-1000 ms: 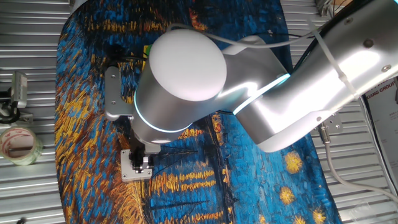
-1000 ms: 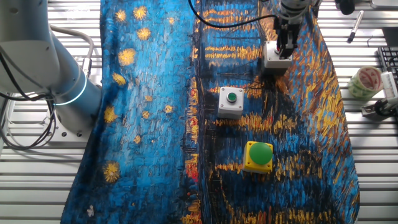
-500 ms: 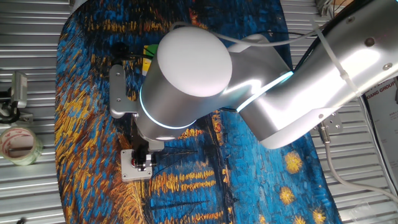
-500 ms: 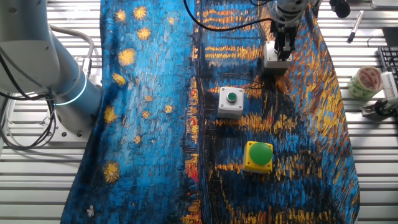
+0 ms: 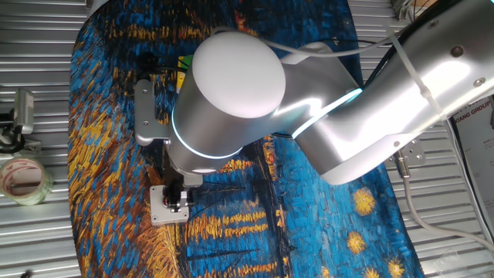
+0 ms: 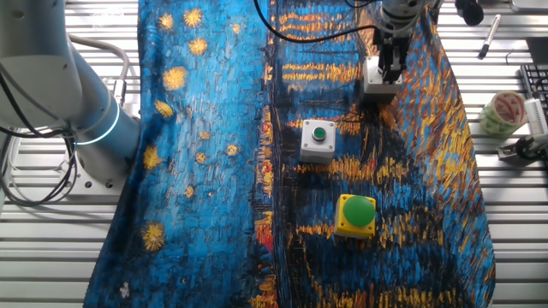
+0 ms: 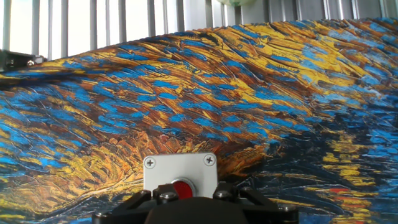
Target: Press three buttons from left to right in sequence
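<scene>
The grey-white box with the red button point(image 7: 181, 188) sits at the bottom of the hand view, its lower half hidden by my gripper's dark body. My gripper point(image 6: 389, 70) hangs right over that box point(image 6: 375, 84) at the far end of the cloth. Its fingertips point(image 5: 177, 198) are above the box top point(image 5: 158, 208). No view shows a gap or contact between them. The grey-white box with the small green button point(image 6: 318, 140) stands in the middle. The yellow box with the big green dome point(image 6: 356, 214) is nearest. In one fixed view my arm hides both of these, apart from a yellow corner point(image 5: 183, 62).
A painted blue-and-yellow cloth point(image 6: 205, 171) covers the table. A roll of tape point(image 6: 502, 112) lies on the slatted metal surface beside the cloth, also seen as tape point(image 5: 21, 179) at the left. A small metal clamp point(image 5: 21, 116) is near it. My arm's base point(image 6: 81, 111) stands left.
The arm's wrist has shifted slightly over the red-button box during the past second. A bit of red now shows beside the fingers in one fixed view. Little moved in the last half second.
</scene>
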### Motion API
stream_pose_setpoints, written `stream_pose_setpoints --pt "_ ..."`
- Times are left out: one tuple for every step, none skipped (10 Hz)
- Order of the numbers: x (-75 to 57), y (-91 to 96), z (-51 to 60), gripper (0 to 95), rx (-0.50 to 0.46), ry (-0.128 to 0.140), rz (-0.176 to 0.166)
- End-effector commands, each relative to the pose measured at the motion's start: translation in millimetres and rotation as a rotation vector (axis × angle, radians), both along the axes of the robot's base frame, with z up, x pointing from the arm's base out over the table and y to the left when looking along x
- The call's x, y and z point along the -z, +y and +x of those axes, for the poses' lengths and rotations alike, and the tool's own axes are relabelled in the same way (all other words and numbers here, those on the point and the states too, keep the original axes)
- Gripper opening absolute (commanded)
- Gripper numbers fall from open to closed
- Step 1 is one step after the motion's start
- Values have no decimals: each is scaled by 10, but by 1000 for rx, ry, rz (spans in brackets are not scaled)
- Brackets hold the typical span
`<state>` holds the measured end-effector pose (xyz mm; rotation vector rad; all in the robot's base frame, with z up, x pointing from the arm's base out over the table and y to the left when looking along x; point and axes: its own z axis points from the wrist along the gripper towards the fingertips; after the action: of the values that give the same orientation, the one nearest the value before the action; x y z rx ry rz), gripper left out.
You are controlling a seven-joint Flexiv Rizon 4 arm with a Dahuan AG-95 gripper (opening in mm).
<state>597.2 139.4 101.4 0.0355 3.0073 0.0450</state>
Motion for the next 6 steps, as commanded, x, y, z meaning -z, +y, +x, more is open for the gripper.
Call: stream_pose_setpoints --pt "19 -4 5 380 -1 -1 -1" --pt "24 -6 6 380 0 -1 0" --pt "28 -8 6 380 2 -2 2" --pt "36 -11 8 380 4 -3 1" --pt "40 -11 8 380 3 -3 2" --pt "70 -19 8 380 3 -11 4"
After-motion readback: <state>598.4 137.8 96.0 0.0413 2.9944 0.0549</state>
